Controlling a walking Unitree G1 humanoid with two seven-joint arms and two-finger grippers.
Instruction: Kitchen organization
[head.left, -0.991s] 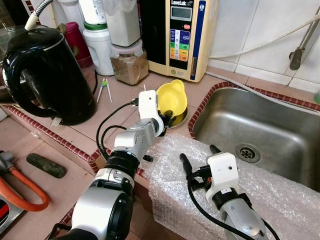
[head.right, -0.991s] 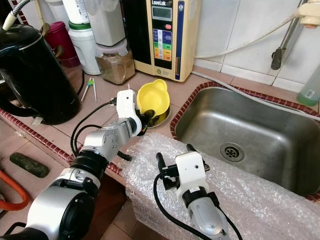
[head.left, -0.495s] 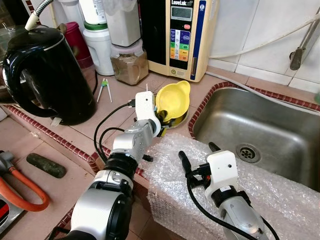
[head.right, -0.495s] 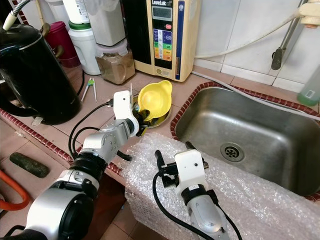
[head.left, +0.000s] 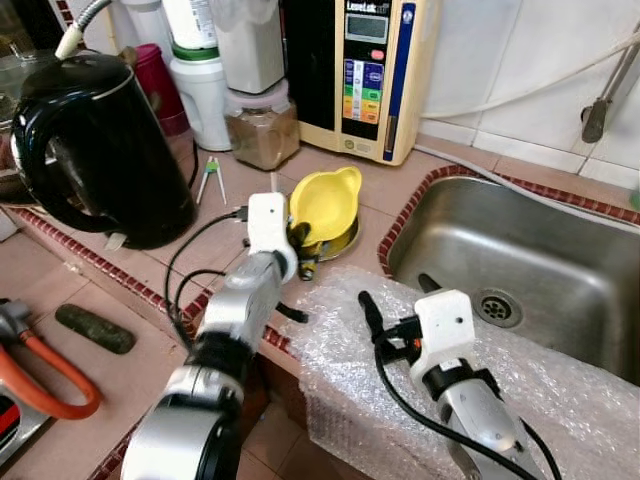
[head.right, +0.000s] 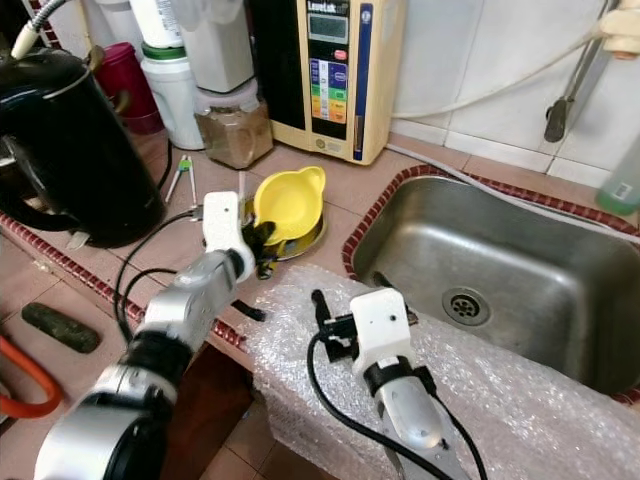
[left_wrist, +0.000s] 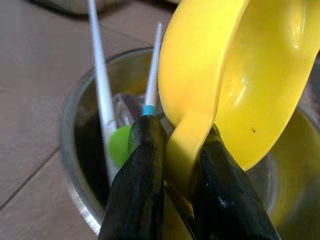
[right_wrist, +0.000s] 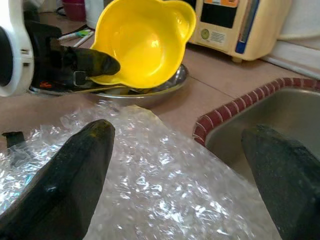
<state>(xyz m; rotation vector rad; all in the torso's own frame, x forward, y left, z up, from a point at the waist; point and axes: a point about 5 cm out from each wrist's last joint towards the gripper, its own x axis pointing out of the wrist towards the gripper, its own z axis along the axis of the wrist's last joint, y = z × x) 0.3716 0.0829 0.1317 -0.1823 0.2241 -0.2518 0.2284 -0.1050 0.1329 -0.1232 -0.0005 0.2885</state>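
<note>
Now the left hand (left_wrist: 175, 165) pinches the tilted, glossy yellow bowl (head.left: 325, 203) by its rim; right hand (right_wrist: 175, 165) spread wide.

Left tool (left_wrist: 172, 165) clamped, right tool (right_wrist: 175, 165) agape

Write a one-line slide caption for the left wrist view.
Left gripper pinching the yellow bowl's rim above a steel dish.

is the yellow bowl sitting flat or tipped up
Tipped up. The left gripper pinches the yellow bowl by its rim, its opening tilted sideways above the steel dish.
</note>
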